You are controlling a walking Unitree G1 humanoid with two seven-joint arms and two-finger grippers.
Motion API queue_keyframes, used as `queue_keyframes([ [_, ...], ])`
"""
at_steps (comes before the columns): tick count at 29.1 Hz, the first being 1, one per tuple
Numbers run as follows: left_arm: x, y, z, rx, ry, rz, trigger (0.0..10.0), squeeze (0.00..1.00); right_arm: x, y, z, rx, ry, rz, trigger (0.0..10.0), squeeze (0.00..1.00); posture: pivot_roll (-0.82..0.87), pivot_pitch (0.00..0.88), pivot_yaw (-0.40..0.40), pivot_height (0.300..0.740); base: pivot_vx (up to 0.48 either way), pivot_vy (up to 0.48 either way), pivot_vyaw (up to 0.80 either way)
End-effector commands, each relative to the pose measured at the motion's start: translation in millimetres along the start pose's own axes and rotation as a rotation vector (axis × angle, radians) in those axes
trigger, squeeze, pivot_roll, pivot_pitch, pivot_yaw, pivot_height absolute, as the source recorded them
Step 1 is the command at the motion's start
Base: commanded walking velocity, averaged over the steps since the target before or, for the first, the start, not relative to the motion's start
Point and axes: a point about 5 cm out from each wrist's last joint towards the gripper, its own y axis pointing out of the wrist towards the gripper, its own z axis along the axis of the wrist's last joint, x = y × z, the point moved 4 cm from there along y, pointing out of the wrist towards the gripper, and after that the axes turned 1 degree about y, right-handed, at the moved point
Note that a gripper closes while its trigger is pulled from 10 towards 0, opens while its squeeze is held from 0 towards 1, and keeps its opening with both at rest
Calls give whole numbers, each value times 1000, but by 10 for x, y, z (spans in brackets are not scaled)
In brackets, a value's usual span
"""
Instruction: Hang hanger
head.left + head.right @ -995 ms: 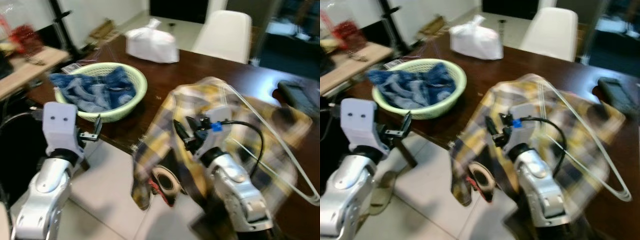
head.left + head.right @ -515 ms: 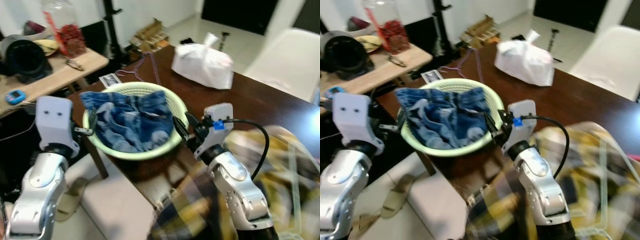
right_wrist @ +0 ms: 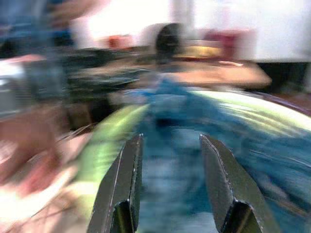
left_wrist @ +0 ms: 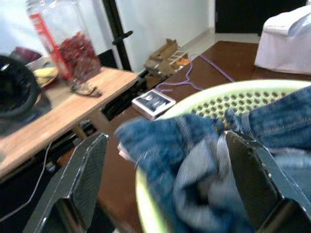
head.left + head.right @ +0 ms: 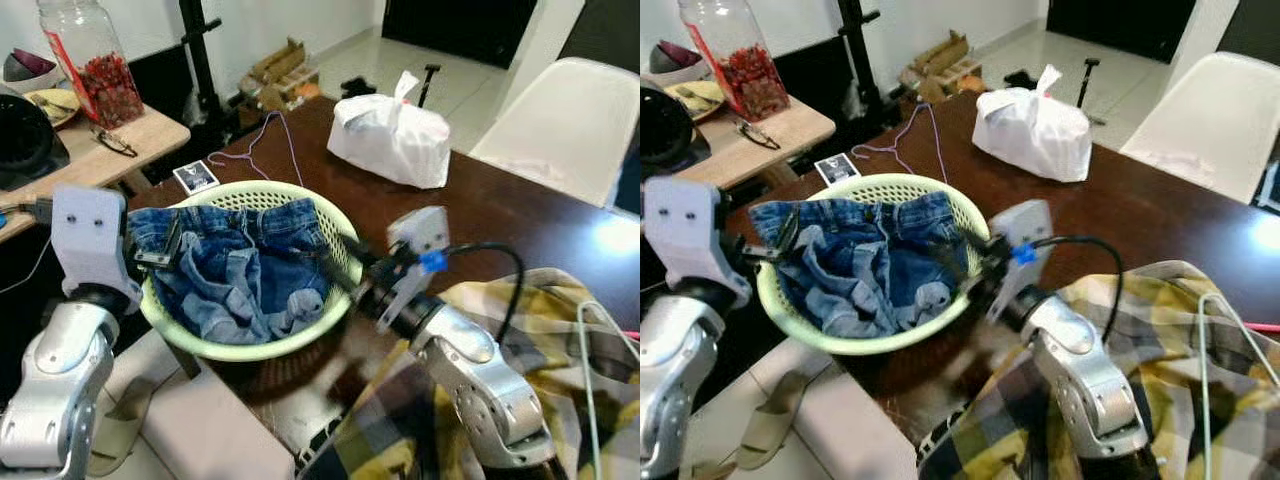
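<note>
Since a second ago the head camera has swung toward the robot's left: the basket, then off to the left, now sits mid-picture, and the plaid shirt has slid to the lower right corner.

A white wire hanger lies on that yellow plaid shirt, which is spread over the worktop's near right edge. A second, purple hanger lies flat near the worktop's far left corner, beside a small card.

Between them stands the pale green basket at the worktop's near left edge, holding crumpled blue jeans. The right gripper reaches over the basket's right rim, its fingers apart above the denim. The left gripper hovers at the basket's left rim, fingers wide apart with the jeans between them.

Farther back on the worktop sits a tied white bag, with a white chair behind the far edge. A wooden side table at left carries a jar and glasses.
</note>
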Motion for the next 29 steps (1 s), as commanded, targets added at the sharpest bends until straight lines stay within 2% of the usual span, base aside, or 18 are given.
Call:
queue_keyframes([
  [1,37,-19,-35,-21,4,9,10000,0,-130,43,-19,-46,-34,93,10000,0,83,145,-2,740,0,0,0],
  [4,43,-18,-47,-27,5,-2,10000,0,-138,85,-25,-68,-75,102,10000,0,85,144,-3,740,0,0,0],
  [10,-70,36,9,-13,15,-55,10000,0,-48,159,-43,-77,-90,36,10000,0,92,146,-4,740,0,0,0],
  [11,-155,64,25,-10,27,-46,10000,0,-21,162,-51,-79,-90,18,10000,0,92,146,-4,740,0,0,0],
  [12,-155,64,25,-10,27,-46,10000,0,-21,162,-51,-79,-90,18,10000,0,92,146,-4,740,0,0,0],
  [13,-270,121,9,-24,32,-37,10000,0,18,158,-51,-80,-88,-7,10000,0,90,148,0,740,0,0,0],
  [14,-270,121,9,-24,32,-37,10000,0,18,158,-51,-80,-88,-7,10000,0,90,148,0,740,0,0,0],
  [15,-352,178,-50,-59,7,-37,10000,0,58,150,-46,-80,-87,-31,10000,0,88,148,0,740,0,0,0],
  [17,-352,178,-50,-59,7,-37,10000,0,58,150,-46,-80,-87,-31,10000,0,88,148,0,740,0,0,0],
  [18,-401,220,-131,-97,-14,-32,10000,0,87,143,-37,-79,-87,-48,10000,0,76,146,5,740,0,0,0],
  [21,-403,244,-215,-134,-58,-37,10000,0,107,131,-26,-79,-87,-58,10000,0,71,147,6,740,0,0,0],
  [23,-342,300,-304,-155,-107,-57,10000,0,131,111,-3,-77,-89,-71,10000,0,64,147,8,740,0,0,0],
  [26,-311,326,-314,-152,-125,-68,10000,0,137,105,4,-76,-89,-75,10000,0,64,147,8,740,0,0,0],
  [28,-254,374,-278,-133,-143,-101,10000,0,142,105,5,-75,-90,-81,10000,0,64,147,8,740,0,0,0],
  [29,-173,418,-209,-104,-168,-145,10000,0,146,105,6,-75,-91,-86,10000,0,57,146,7,740,0,0,0],
])
